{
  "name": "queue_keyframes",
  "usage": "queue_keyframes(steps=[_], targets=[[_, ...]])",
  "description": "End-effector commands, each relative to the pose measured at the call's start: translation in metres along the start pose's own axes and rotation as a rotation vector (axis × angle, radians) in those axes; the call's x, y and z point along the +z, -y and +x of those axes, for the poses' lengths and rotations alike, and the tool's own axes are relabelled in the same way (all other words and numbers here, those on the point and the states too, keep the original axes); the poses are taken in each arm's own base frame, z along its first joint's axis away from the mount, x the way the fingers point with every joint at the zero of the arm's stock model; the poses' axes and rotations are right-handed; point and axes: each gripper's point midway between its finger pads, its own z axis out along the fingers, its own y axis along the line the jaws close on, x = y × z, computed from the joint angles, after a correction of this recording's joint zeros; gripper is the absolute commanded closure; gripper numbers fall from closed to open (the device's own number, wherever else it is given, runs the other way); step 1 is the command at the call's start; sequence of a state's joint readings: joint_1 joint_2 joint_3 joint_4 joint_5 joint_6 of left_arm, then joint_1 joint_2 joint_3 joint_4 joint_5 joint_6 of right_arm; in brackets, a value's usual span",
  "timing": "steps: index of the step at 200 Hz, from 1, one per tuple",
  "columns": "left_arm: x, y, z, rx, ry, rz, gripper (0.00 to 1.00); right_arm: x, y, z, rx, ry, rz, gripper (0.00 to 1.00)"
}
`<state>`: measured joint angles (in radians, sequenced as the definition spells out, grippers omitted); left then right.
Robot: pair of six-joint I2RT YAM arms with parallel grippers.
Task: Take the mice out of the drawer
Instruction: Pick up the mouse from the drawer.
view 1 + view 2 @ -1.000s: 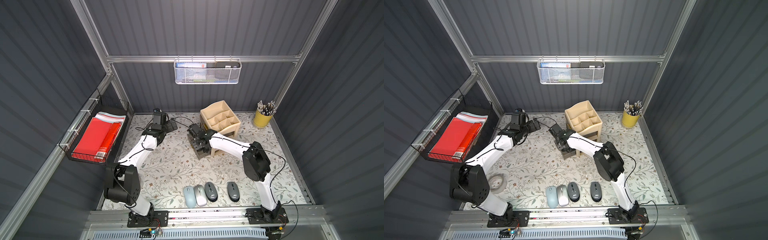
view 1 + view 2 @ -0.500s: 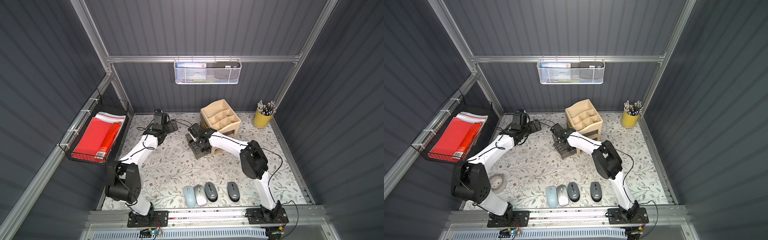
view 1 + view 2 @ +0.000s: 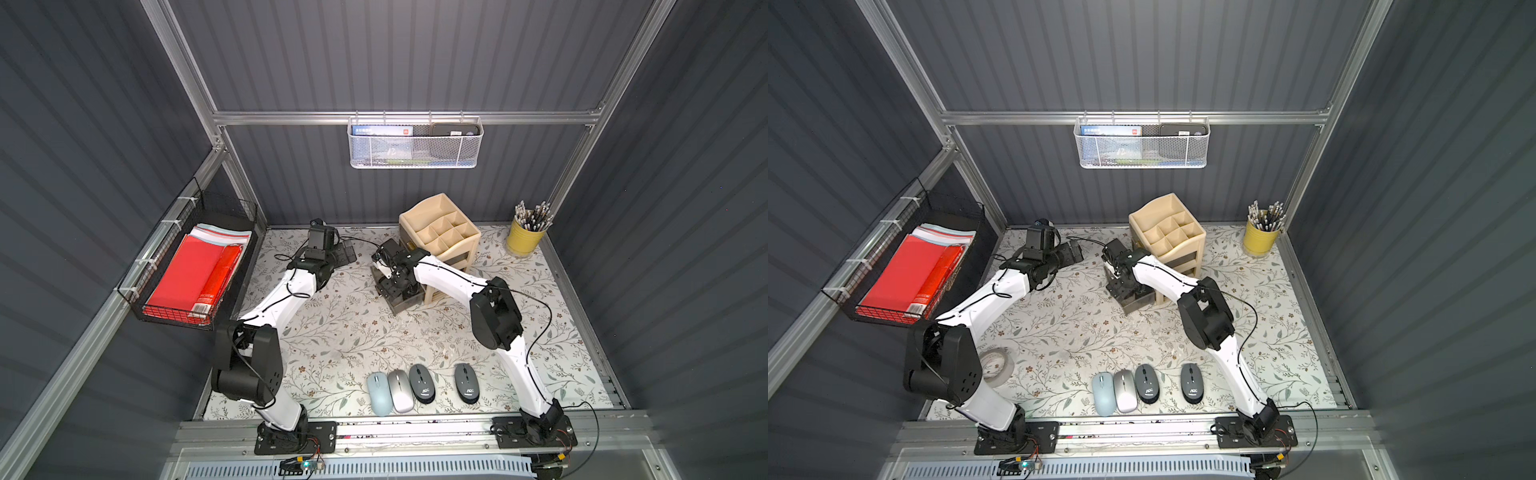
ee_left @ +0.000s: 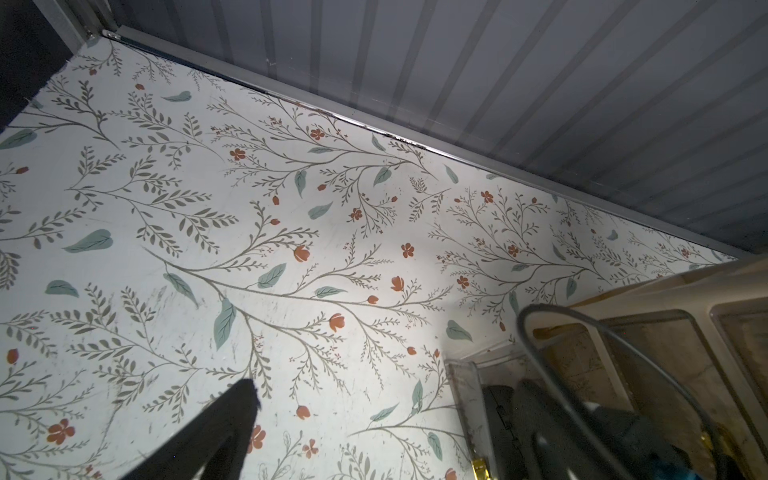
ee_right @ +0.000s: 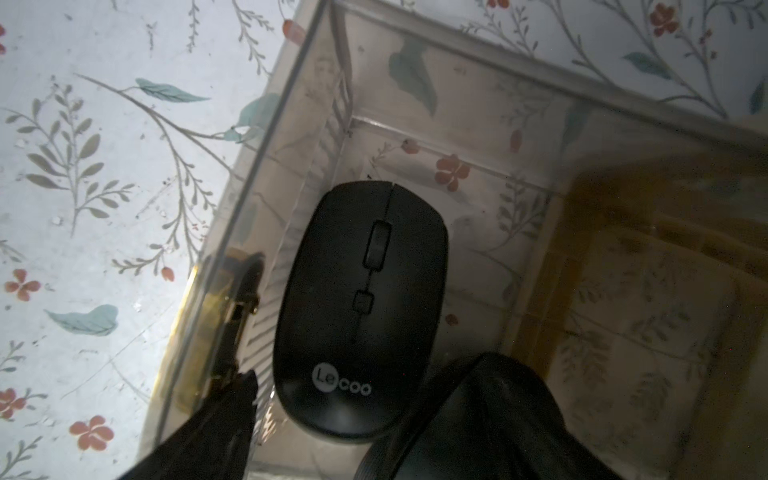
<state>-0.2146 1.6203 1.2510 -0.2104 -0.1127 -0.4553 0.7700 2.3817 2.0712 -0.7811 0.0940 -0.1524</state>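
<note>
**Right gripper spread over black mouse in open drawer**

The clear drawer (image 3: 405,305) stands pulled out of the beige organizer (image 3: 440,232) at the far middle of the table (image 3: 353,332). In the right wrist view a black mouse (image 5: 361,307) lies flat on the drawer floor, logo side up. The right gripper (image 5: 368,370) hangs just above it with its jaws wide, straddling the mouse's logo end. One finger (image 5: 216,428) sits close to the drawer's front wall. The other is blurred, so I cannot tell whether it touches the mouse. The mouse is not lifted.

The left gripper (image 3: 345,252) hovers over bare table to the left of the drawer, close to the far wall. Its jaws are wide and hold nothing.

Four mice lie in a row at the near edge, in both top views. The blue mouse (image 3: 379,394), silver mouse (image 3: 400,390) and grey mouse (image 3: 422,383) lie close side by side. A second grey mouse (image 3: 466,383) is set a little apart to their right.

A yellow pencil cup (image 3: 524,243) stands in the far right corner. A tape roll (image 3: 994,368) lies near the left arm's base.
</note>
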Motion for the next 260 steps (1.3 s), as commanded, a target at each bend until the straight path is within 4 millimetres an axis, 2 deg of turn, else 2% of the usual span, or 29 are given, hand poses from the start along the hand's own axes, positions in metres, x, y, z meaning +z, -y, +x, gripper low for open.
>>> queue_keyframes(steps=[1, 10, 21, 33, 53, 65, 86, 100, 109, 113, 138, 152, 168, 193, 212, 231, 247, 260], targets=[[0.006, -0.001, 0.001, 0.02, -0.008, 0.002, 0.01, 0.061, -0.023, 0.074, -0.021, -0.258, -0.15, 0.08], [0.007, -0.001, 0.001, 0.02, -0.01, 0.005, 0.01, 0.058, -0.027, 0.073, -0.038, -0.247, -0.184, 0.1], [0.006, 0.0, 0.0, 0.021, -0.005, 0.007, 0.01, 0.058, -0.029, 0.072, -0.055, -0.225, -0.205, 0.33], [0.005, 0.0, 0.0, 0.02, -0.003, 0.008, 0.01, 0.054, -0.034, 0.07, -0.06, -0.206, -0.26, 0.41], [0.006, -0.002, 0.002, 0.02, -0.007, 0.002, 0.01, 0.04, -0.047, 0.06, -0.072, -0.138, -0.395, 0.34], [0.006, -0.002, 0.003, 0.02, -0.01, 0.003, 0.01, 0.032, -0.054, 0.058, -0.102, -0.099, -0.449, 0.24], [0.007, -0.002, 0.002, 0.02, -0.009, 0.004, 0.01, 0.028, -0.059, 0.057, -0.155, -0.06, -0.475, 0.13], [0.007, 0.0, 0.001, 0.019, -0.007, 0.009, 0.01, 0.028, -0.061, 0.061, -0.188, -0.076, -0.502, 0.18], [0.007, 0.0, 0.002, 0.023, -0.01, 0.013, 0.01, 0.033, -0.054, 0.06, -0.177, -0.09, -0.467, 0.35], [0.008, 0.0, 0.002, 0.026, -0.011, 0.013, 0.01, 0.036, -0.052, 0.06, -0.175, -0.103, -0.45, 0.38], [0.01, -0.001, 0.005, 0.034, -0.021, 0.009, 0.01, 0.045, -0.036, 0.078, -0.219, -0.239, -0.326, 0.49], [0.01, -0.001, 0.004, 0.035, -0.02, 0.01, 0.01, 0.047, -0.033, 0.084, -0.231, -0.265, -0.278, 0.49], [0.01, 0.0, 0.004, 0.035, -0.018, 0.014, 0.01, 0.046, -0.038, 0.083, -0.225, -0.258, -0.306, 0.39], [0.011, 0.0, 0.004, 0.037, -0.021, 0.012, 0.01, 0.058, -0.034, 0.092, -0.22, -0.313, -0.259, 0.37], [0.011, 0.0, 0.005, 0.039, -0.022, 0.015, 0.01, 0.067, -0.033, 0.095, -0.209, -0.334, -0.254, 0.24], [0.011, 0.0, 0.005, 0.04, -0.024, 0.014, 0.01, 0.071, -0.036, 0.092, -0.209, -0.317, -0.268, 0.17], [0.011, 0.0, 0.004, 0.04, -0.023, 0.016, 0.01, 0.074, -0.034, 0.087, -0.212, -0.29, -0.259, 0.18], [0.011, 0.0, 0.004, 0.041, -0.022, 0.014, 0.01, 0.073, -0.032, 0.082, -0.211, -0.277, -0.244, 0.31]])
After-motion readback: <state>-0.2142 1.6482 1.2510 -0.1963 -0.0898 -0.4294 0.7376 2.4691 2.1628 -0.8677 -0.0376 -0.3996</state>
